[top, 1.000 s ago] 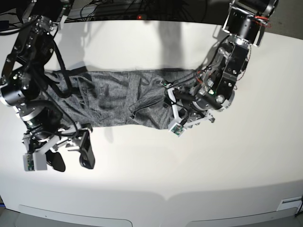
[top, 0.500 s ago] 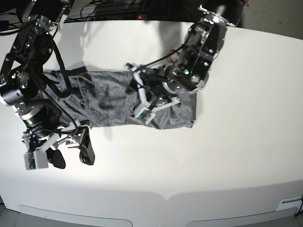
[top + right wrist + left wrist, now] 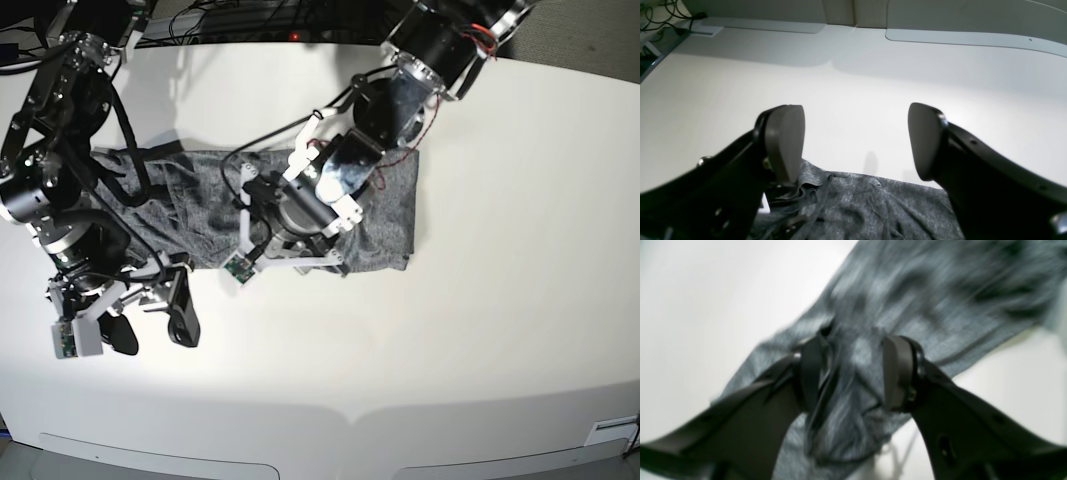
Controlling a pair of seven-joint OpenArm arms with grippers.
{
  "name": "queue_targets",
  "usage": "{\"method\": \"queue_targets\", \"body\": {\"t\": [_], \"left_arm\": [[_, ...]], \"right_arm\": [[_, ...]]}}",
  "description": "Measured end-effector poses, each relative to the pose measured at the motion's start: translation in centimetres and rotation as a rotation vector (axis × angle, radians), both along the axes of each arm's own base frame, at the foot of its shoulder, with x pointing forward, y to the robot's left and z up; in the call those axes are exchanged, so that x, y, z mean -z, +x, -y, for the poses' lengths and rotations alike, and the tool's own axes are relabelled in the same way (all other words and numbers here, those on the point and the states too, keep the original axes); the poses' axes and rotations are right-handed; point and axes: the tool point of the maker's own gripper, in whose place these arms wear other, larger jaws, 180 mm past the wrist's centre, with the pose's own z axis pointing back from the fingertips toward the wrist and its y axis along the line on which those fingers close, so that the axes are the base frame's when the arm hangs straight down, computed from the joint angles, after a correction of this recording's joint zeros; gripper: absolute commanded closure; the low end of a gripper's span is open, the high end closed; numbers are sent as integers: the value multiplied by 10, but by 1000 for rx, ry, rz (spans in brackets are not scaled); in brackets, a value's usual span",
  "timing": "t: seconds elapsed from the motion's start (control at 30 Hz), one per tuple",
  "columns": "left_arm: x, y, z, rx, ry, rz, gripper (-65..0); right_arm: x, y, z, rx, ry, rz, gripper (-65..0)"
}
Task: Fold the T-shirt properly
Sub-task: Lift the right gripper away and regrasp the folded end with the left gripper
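The grey T-shirt (image 3: 200, 210) lies spread across the back half of the white table (image 3: 470, 340). Its right part is drawn leftward over the middle. My left gripper (image 3: 258, 215) is well above the shirt's centre. In the left wrist view it (image 3: 853, 373) is part open and empty above the T-shirt (image 3: 923, 300), blurred by motion. My right gripper (image 3: 153, 328) hangs open just in front of the shirt's left end. In the right wrist view its fingers (image 3: 785, 143) stand wide apart with nothing between them, and the T-shirt (image 3: 867, 206) shows below.
Dark cables (image 3: 200, 15) run along the table's back edge. The right arm's body (image 3: 60, 130) stands over the shirt's left end. The front edge of the table (image 3: 330, 420) curves along the bottom.
My left arm has swept from the shirt's right end to its middle, rising with no cloth in its gripper. The right arm has stayed still.
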Motion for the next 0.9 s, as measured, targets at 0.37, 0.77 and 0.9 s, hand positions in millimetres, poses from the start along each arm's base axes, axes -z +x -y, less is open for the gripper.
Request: {"method": "queue_targets", "body": {"t": [0.37, 0.77, 0.9], "left_arm": [[24, 7, -81, -207, 58, 21, -290], [32, -68, -68, -154, -150, -113, -290], [30, -69, -63, -158, -175, -95, -290]], "right_arm": [[2, -1, -2, -16, -16, -4, -470], [1, -1, -2, -16, -16, -3, -470], [2, -1, -2, -16, -17, -7, -470]]}}
